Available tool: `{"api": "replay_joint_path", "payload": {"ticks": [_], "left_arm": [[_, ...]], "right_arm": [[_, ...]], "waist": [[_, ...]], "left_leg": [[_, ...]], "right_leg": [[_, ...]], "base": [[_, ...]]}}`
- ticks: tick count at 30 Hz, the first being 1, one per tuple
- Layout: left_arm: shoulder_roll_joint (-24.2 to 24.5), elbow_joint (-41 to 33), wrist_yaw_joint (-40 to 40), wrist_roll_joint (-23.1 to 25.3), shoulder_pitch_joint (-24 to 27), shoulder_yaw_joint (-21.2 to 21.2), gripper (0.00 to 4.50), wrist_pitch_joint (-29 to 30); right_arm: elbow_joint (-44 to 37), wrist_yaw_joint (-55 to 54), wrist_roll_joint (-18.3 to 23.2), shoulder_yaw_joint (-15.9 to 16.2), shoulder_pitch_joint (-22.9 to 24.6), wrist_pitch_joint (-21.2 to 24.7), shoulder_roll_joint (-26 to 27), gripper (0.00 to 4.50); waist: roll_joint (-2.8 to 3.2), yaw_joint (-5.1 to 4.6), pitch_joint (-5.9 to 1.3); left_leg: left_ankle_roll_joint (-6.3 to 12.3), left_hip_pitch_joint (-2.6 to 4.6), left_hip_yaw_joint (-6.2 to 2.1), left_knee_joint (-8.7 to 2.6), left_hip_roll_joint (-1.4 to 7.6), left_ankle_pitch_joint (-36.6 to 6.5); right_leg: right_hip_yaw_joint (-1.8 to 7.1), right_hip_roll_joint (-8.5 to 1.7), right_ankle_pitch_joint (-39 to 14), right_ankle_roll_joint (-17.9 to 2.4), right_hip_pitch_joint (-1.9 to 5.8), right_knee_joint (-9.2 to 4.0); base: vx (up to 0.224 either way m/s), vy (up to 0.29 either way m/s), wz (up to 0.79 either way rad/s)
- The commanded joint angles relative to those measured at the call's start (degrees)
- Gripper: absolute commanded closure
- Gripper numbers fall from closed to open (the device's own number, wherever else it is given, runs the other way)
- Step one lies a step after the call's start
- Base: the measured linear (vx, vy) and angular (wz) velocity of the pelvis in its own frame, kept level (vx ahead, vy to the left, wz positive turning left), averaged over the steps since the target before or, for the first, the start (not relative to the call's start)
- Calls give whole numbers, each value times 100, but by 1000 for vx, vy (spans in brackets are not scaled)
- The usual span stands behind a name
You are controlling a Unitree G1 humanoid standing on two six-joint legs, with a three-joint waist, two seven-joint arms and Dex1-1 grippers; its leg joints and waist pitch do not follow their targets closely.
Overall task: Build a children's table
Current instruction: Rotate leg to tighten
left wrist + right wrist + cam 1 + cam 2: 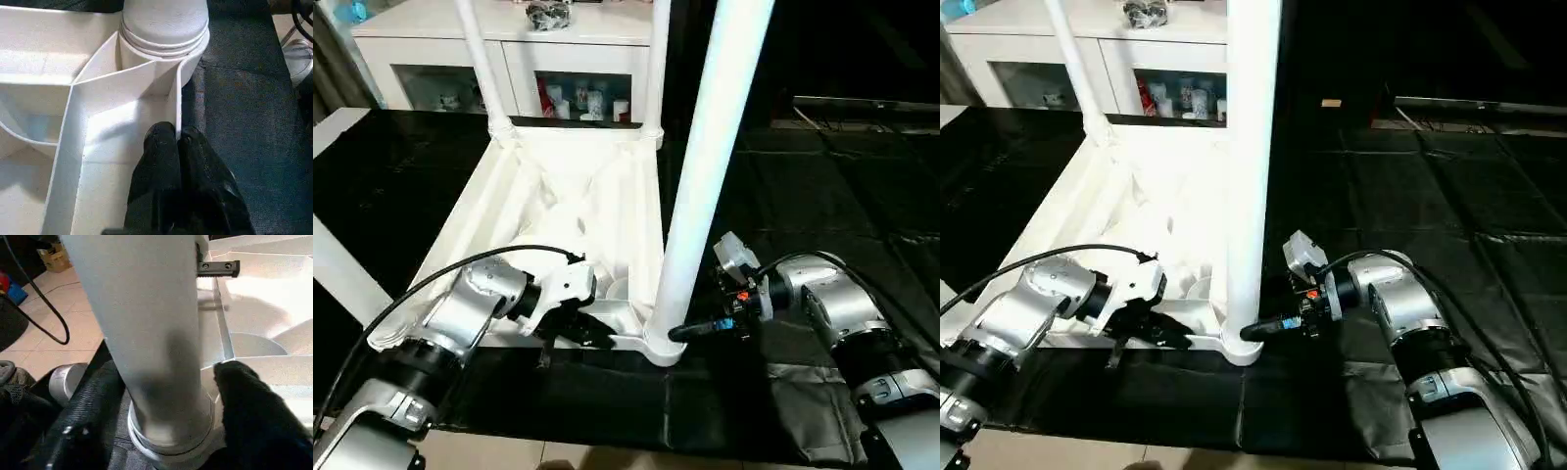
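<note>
Now the right gripper (690, 331) straddles the base of the near leg (705, 166), which stands upright in its corner socket.

Upside down on the black surface (822, 196), the top (607, 196) has its rim wall pinched by the clenched left gripper (177, 142) beside that socket. One right finger (254, 421) lies on each side of the leg, whether squeezing yet I cannot tell. No writing is readable.

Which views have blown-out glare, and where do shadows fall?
Left eye view: the white plastic table top glares until its ribs wash out. Left wrist view: the left gripper, shut on the rim wall, casts a soft shadow. Right wrist view: the white tube leg reads grey, dark-shaded near its socket.
</note>
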Motion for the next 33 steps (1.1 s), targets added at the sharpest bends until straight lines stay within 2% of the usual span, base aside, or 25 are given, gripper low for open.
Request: {"api": "replay_joint_path", "payload": {"ticks": [1, 7, 14, 15, 18, 19, 20, 21, 22, 23, 24, 26, 27, 28, 30, 31, 32, 33], "left_arm": [[-40, -251, -270, -122, -55, -123, 450, -21], [-62, -285, -171, -145, -37, -80, 450, 43], [-275, -210, 421, -47, -87, 40, 450, 403], [-369, -165, 612, -26, -122, 86, 450, 498], [-606, -95, 990, -45, -211, 199, 450, 784], [-638, -86, 1044, -42, -227, 210, 450, 824], [-835, -4, 1382, -13, -330, 279, 450, 1051], [-947, 56, 1572, 1, -390, 316, 450, 1167], [-1007, 95, 1677, 7, -422, 338, 450, 1224], [-1100, 167, 1858, 28, -474, 369, 450, 1277], [-1188, 234, 2012, 32, -520, 407, 450, 1326], [-1428, 400, 2418, 46, -640, 519, 450, 1470], [-1630, 542, 2788, 73, -744, 630, 450, 1550], [-1905, 707, 3252, 62, -881, 802, 450, 1669], [-2045, 762, 3487, 58, -942, 907, 450, 1714], [-2141, 752, 3579, 70, -966, 931, 450, 1753], [-2182, 731, 3610, 77, -969, 922, 450, 1761], [-2194, 721, 3618, 79, -968, 916, 450, 1762]], "right_arm": [[2, 54, 78, 48, -73, -56, 17, 179], [-91, 56, 152, 72, -22, 64, 63, 231], [-380, -234, 216, -61, 202, 482, 164, 250], [-459, -462, 202, -74, 274, 630, 216, 251], [-574, -1131, 74, -100, 415, 822, 387, 251], [-571, -1252, 48, -111, 424, 814, 424, 251], [-529, -1978, -91, -197, 454, 773, 659, 251], [-528, -2364, -156, -254, 461, 772, 805, 251], [-536, -2566, -183, -286, 463, 779, 890, 252], [-554, -2859, -212, -341, 457, 800, 1021, 253], [-551, -3075, -234, -379, 443, 827, 1119, 254], [-584, -3608, -311, -454, 430, 904, 1360, 255], [-603, -4123, -358, -541, 417, 1016, 1585, 255], [-619, -4815, -401, -655, 389, 1208, 1912, 255], [-634, -5121, -510, -642, 383, 1165, 2059, 255], [-649, -5306, -534, -659, 380, 1110, 2200, 255], [-636, -5416, -562, -662, 371, 968, 2273, 255], [-626, -5464, -581, -659, 367, 893, 2297, 255]], "waist": [[-52, -37, -430], [-53, -45, -424], [-39, -41, -429], [-21, -45, -420], [-43, -67, -401], [-43, -67, -401], [-38, -121, -381], [1, -137, -370], [-22, -212, -358], [-32, -237, -367], [-29, -299, -358], [-23, -371, -372], [-13, -374, -377], [-3, -424, -354], [-8, -461, -373], [3, -472, -377], [41, -477, -391], [31, -484, -397]], "left_leg": [[405, -30, 119, -385, 1, -843], [383, -29, 117, -391, 0, -881], [374, -23, 123, -380, -8, -838], [347, -25, 121, -385, -8, -873], [243, -22, 121, -400, -37, -987], [243, -22, 121, -400, -37, -987], [177, -33, 120, -410, -56, -1073], [121, -22, 111, -410, -68, -1103], [70, -19, 99, -418, -102, -1251], [60, -31, 85, -425, -106, -1272], [77, -36, 86, -418, -124, -1319], [110, -37, 87, -404, -138, -1264], [113, -29, 77, -407, -138, -1257], [83, -29, 89, -403, -148, -1269], [68, -12, 79, -402, -164, -1319], [128, -32, 71, -410, -158, -1318], [174, -31, 66, -414, -146, -1303], [191, -39, 69, -414, -139, -1276]], "right_leg": [[229, -229, -1415, -1285, 379, -318], [229, -229, -1560, -1219, 378, -331], [231, -215, -1472, -1233, 376, -330], [232, -217, -1540, -1209, 376, -338], [221, -219, -1985, -992, 385, -405], [221, -219, -1985, -992, 385, -405], [216, -216, -2259, -856, 382, -442], [211, -216, -2360, -814, 365, -450], [177, -212, -2712, -663, 383, -500], [164, -218, -2815, -601, 404, -503], [152, -206, -2952, -507, 393, -543], [145, -190, -2909, -480, 382, -561], [139, -200, -2881, -496, 383, -557], [136, -167, -2862, -505, 360, -569], [113, -174, -2962, -470, 361, -584], [116, -177, -2885, -472, 375, -590], [132, -181, -2692, -538, 369, -569], [139, -179, -2564, -578, 371, -559]], "base": [[0, 0, 0], [0, 0, 0], [0, 0, 0], [0, 0, 0], [0, 0, 0], [0, 0, 0], [0, 0, 0], [0, 0, 0], [0, 0, 0], [0, 0, 0], [0, 0, 0], [0, 0, 0], [0, 0, 0], [0, 0, 0], [0, 0, 0], [0, 0, 0], [0, 0, 0], [0, 0, 0]]}}
